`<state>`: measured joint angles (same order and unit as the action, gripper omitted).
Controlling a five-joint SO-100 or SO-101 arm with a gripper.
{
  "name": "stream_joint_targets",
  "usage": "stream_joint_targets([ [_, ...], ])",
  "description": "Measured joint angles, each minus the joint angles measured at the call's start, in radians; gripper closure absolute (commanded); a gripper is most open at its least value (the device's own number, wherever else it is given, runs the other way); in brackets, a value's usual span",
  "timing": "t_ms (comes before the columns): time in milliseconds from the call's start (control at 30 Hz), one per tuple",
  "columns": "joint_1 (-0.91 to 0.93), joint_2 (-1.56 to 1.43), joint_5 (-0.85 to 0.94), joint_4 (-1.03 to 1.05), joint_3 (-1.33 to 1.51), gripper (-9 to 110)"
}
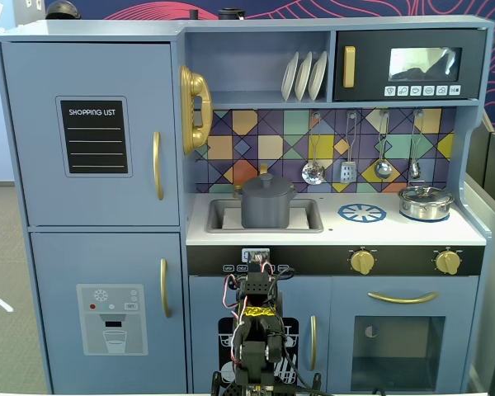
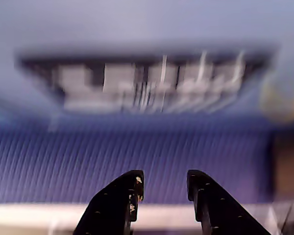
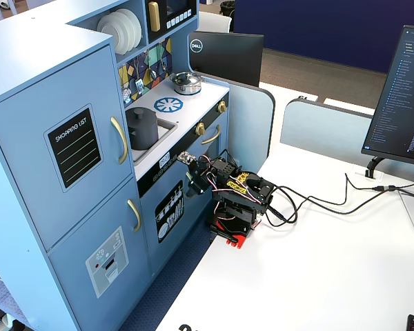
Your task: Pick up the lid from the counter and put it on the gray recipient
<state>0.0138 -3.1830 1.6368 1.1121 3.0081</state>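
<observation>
The gray pot [image 1: 268, 209] stands in the sink of the toy kitchen. The dark-gray lid [image 1: 266, 181] with its knob rests on top of it. Both also show in the other fixed view, pot [image 3: 144, 132] and lid [image 3: 141, 112]. My arm is folded low on the white table in front of the kitchen's lower doors, well below the counter. My gripper [image 2: 163, 183] is open and empty; in the blurred wrist view it points at the dishwasher print on the door. It shows in a fixed view [image 3: 195, 181] close to the door.
A shiny silver pot [image 1: 426, 203] with its own lid sits at the counter's right, beside the blue-and-white burner print [image 1: 362, 213]. Utensils hang on the tiled back wall. A monitor [image 3: 400, 96] and cables [image 3: 317, 203] lie on the table right of the arm.
</observation>
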Motion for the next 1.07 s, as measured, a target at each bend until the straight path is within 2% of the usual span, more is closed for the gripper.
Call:
stream_joint_targets([
  [133, -0.034, -0.002, -0.11, 0.14, 0.002, 101],
  [267, -0.054, -0.008, -0.13, 0.232, -0.005, 101],
  [400, -0.069, -0.008, -0.084, 0.244, -0.005, 99],
  [1067, -0.071, -0.008, -0.106, 0.244, -0.005, 97],
])
